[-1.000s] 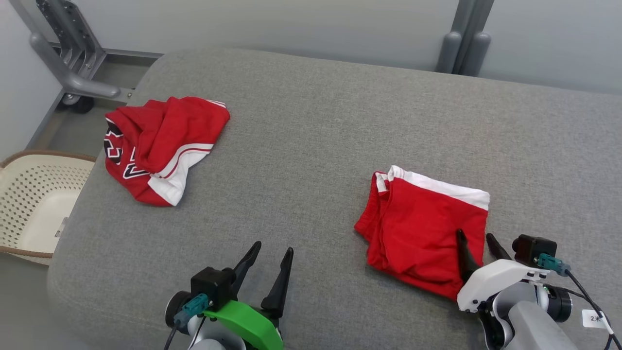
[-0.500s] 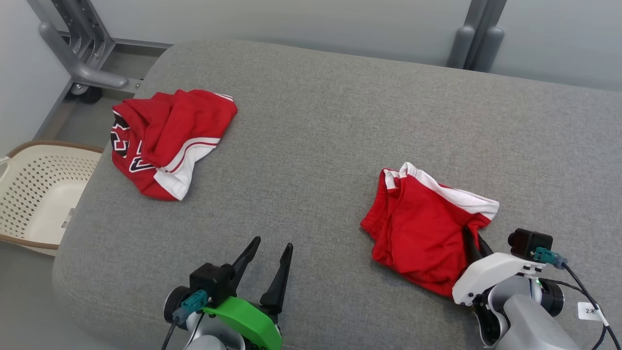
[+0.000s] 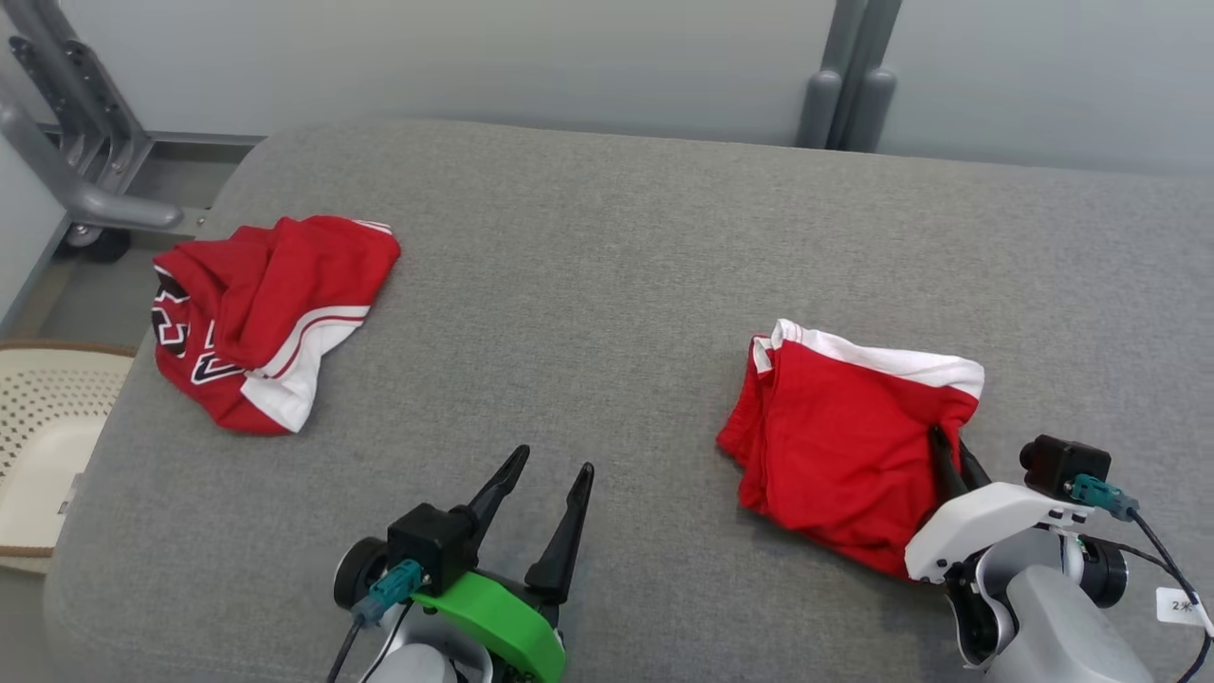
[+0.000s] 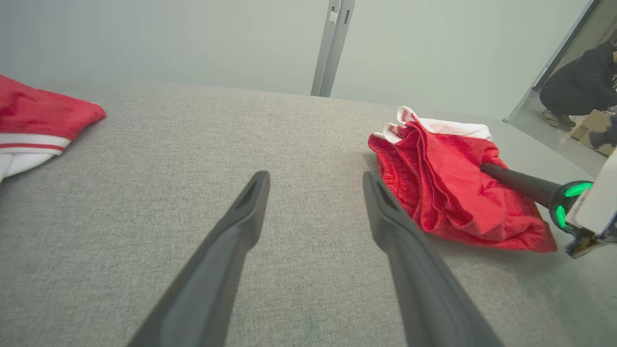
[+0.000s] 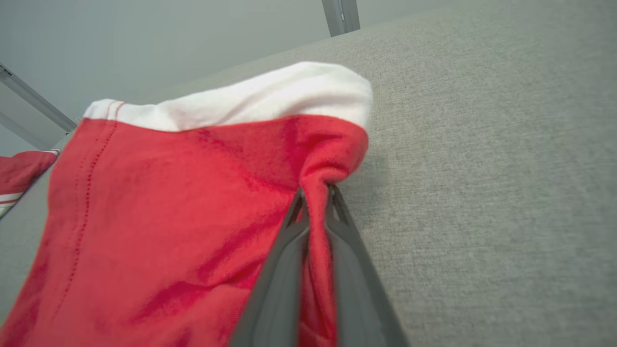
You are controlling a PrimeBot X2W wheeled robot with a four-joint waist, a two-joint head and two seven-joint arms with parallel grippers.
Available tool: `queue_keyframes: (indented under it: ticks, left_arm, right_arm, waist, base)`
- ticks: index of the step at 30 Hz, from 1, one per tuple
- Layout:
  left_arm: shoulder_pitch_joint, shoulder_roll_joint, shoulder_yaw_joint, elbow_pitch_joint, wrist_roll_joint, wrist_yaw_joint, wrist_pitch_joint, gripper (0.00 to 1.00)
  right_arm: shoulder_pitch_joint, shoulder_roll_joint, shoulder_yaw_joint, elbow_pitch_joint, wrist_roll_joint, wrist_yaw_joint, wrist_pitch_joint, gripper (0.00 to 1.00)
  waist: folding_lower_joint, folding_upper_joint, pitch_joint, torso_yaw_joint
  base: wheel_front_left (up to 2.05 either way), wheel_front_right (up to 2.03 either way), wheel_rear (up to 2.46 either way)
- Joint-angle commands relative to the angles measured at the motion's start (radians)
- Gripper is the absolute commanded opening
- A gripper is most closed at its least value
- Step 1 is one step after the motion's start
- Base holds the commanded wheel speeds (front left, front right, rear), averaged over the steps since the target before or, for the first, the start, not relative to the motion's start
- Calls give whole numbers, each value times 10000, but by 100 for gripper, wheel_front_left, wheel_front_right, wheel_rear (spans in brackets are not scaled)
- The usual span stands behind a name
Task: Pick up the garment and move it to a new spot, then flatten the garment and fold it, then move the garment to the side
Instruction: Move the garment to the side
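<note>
Pinching a ridge of red cloth, the two fingers of our right gripper [image 5: 314, 195] are pressed together on the right edge of the folded garment [image 3: 844, 436], just below its white band [image 5: 270, 96]. The cloth puckers toward the fingers there, while the rest lies flat on the gray cushion [image 3: 607, 237], right of centre and toward the near edge. We judge that an edge hold suits this step. The piece already looks folded, so what remains is probably carrying or sliding it to the side, and a grip at one edge lets the stack trail behind. That single hold could also let the layers slip apart if the pull is quick. Our left gripper [image 3: 555, 460] hangs over bare cushion at the near centre, fingers spread wide with nothing between them. It sits well apart from the garment, which keeps it clear of the path. Farther out, at the far left, a second red garment [image 3: 266, 313] with white trim and dark lettering lies crumpled. Beyond the cushion's left edge sits a pale basket [image 3: 38, 417], with a gray metal frame [image 3: 76, 190] behind it.
</note>
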Motion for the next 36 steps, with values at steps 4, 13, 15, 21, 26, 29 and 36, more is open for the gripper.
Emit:
queue_keyframes:
  ticks: [4, 13, 15, 21, 26, 29, 36]
  left_arm:
    - [-121, 67, 10, -190, 199, 21, -5, 100]
    - [-134, 77, 93, -370, 429, 21, -4, 100]
    - [-163, 69, 108, -391, 437, 21, -5, 100]
    - [-250, 58, 95, -448, 478, 21, -5, 100]
    - [-299, 99, -3, -517, 533, 21, -5, 100]
    - [-446, 120, -65, -592, 535, 21, -5, 100]
    - [-713, 215, -363, -782, 622, 21, -5, 100]
  right_arm:
    - [234, -10, -49, -114, -83, -13, 1, 0]
    - [282, -37, -17, -313, -98, -13, 1, 0]
    - [280, -23, 10, -346, -85, -13, 1, 0]
    - [222, 32, 149, -415, 18, -13, 1, 0]
    - [52, 71, 308, -429, 127, -13, 1, 0]
    - [-31, 87, 463, -444, 164, -13, 1, 0]
    - [-3, 116, 596, -517, 277, -13, 1, 0]
  waist:
    - [-1, 0, -244, -1158]
    - [-1, 0, -199, -2864]
    - [-1, 0, -182, -3259]
    - [-1, 0, -107, -4436]
    - [-1, 0, -21, -5306]
    - [-1, 0, 91, -5695]
    - [-1, 0, 412, -6155]
  base:
    - [0, 0, 0]
    - [0, 0, 0]
    - [0, 0, 0]
    - [0, 0, 0]
    - [0, 0, 0]
    - [0, 0, 0]
    - [0, 0, 0]
